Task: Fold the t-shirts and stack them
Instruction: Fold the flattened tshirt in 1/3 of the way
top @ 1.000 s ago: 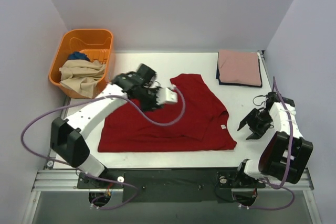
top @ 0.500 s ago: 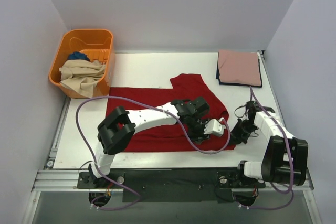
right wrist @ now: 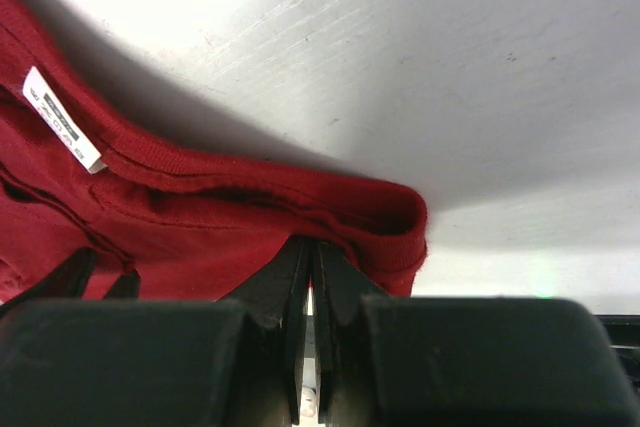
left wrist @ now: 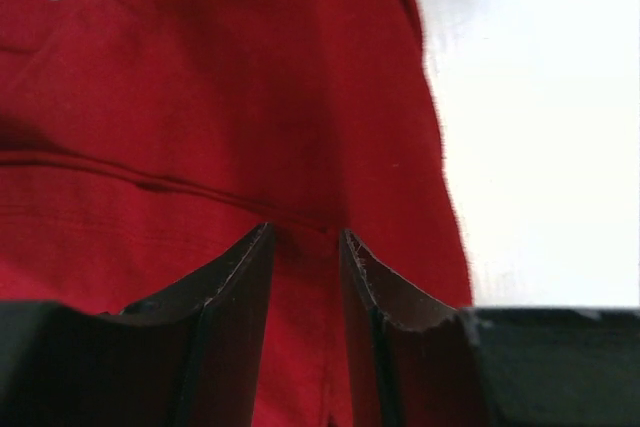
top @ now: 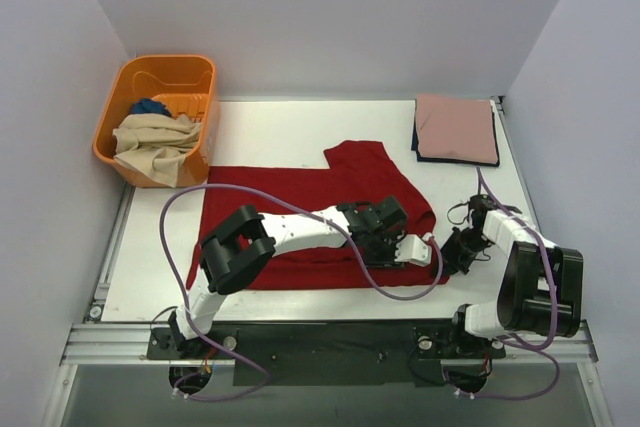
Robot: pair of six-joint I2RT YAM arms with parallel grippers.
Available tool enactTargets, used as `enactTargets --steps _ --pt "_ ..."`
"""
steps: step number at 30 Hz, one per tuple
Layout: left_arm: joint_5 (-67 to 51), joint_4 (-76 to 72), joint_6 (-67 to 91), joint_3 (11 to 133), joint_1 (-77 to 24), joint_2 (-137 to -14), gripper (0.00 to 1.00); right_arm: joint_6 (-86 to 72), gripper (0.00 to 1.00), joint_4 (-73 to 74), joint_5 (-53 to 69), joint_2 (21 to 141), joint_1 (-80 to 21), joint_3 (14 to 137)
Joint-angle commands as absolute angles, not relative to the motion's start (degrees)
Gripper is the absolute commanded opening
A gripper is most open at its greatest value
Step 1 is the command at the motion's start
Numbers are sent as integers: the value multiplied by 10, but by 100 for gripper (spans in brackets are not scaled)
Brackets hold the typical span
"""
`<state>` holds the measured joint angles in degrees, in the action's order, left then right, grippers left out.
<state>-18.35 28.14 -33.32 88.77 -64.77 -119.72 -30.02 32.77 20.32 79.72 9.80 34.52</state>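
The right gripper [right wrist: 310, 247] is clenched, its tips pinching the rolled hem corner of the dark red t-shirt [top: 365, 172], which lifts off the table [top: 280, 127] just ahead of them. Close beside it, the left gripper [left wrist: 305, 242] holds its jaws narrowly parted, pressed onto the same shirt. A seam crosses just beyond the tips, and no cloth is gathered between them. The rest of the shirt spreads away from both claws.

The right pinch sits at the very edge, so I judge it may slip once pulled. The left arm [top: 300, 234] lies across the cloth and could rumple it.

The wrist views show the jaws and the care label [right wrist: 62, 119]. Only the top view shows the dusty pink shirt [top: 455, 127], folded well beyond the right claw.
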Motion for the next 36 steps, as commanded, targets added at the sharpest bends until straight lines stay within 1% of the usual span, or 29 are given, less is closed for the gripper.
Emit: enactTargets --steps 1,2,6,8,9,10,14,19,26,31,36 --pt "-139 243 -343 896 -647 -1201 42 -304 0 323 191 788 103 333" --pt "-135 243 -346 895 -647 -1201 41 -304 0 323 191 788 103 333" --pt "-146 250 -352 882 -646 -1199 29 -303 0 322 192 789 107 334" --pt "-150 252 -354 875 -646 -1198 19 -301 0 323 194 791 112 335" --pt "-145 250 -354 873 -646 -1198 4 -301 0 322 196 792 113 335" --pt "-138 247 -351 874 -646 -1198 0 -301 0 323 197 792 117 335" --pt "-110 252 -293 901 -623 -1187 0 -301 0 322 195 795 122 335" --pt "-135 243 -227 909 -556 -1175 0 -300 0 320 192 820 122 338" --pt "-181 219 -179 879 -501 -1173 0 -301 0 322 189 832 122 340" --pt "-165 208 -158 873 -477 -1182 0 -301 0 323 190 839 122 342" --pt "-121 227 -152 867 -462 -1172 0 -301 0 326 184 845 122 345"
